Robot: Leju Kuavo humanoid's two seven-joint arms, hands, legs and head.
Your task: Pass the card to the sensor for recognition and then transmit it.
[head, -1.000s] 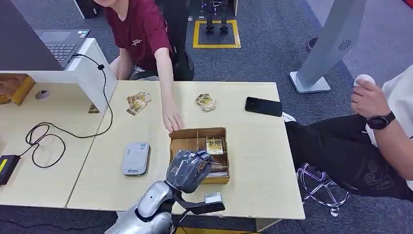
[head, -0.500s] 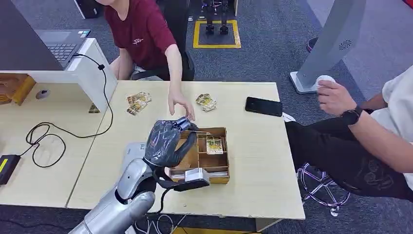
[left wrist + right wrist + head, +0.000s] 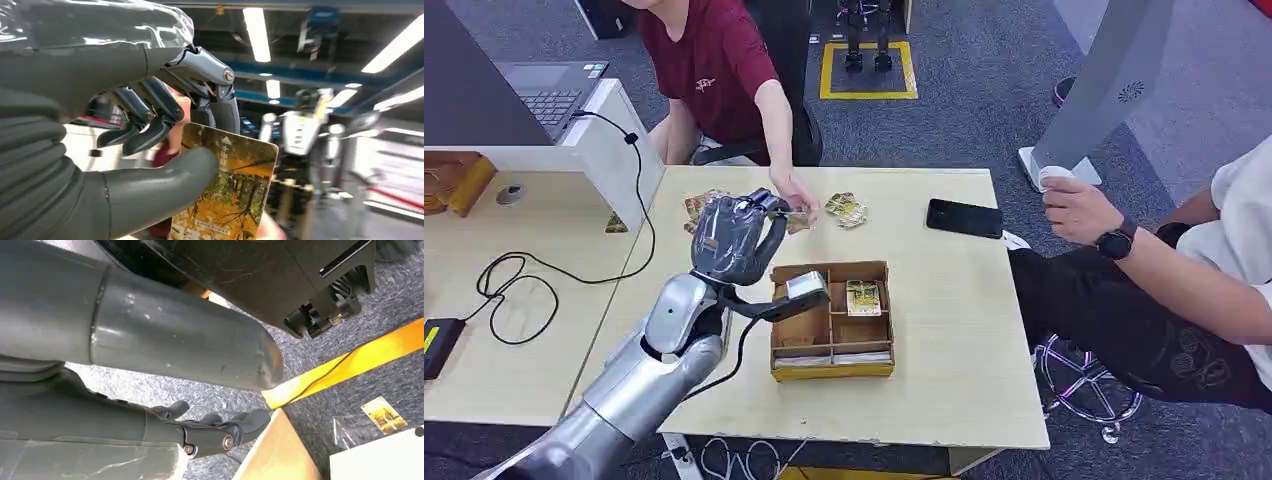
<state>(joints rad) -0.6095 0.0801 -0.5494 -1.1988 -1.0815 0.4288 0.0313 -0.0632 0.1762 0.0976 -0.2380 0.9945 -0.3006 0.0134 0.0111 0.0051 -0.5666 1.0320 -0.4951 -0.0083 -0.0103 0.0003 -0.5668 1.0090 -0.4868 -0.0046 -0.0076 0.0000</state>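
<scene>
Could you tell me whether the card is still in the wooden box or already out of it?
Out. The left hand pinches the card between thumb and fingers, raised beyond the wooden box toward a person's hand.

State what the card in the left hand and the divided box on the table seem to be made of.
Card: probably glossy printed plastic or laminated card; it stays flat in the left robot hand.
Box: probably brown cardboard or thin wood, matte, with thin partitions.

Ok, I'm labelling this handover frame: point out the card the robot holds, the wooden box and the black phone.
card (image 3: 227, 195): left wrist view, middle of its printed face.
wooden box (image 3: 833, 372): head view, near wall.
black phone (image 3: 965, 218): head view, centre of its screen.
</scene>
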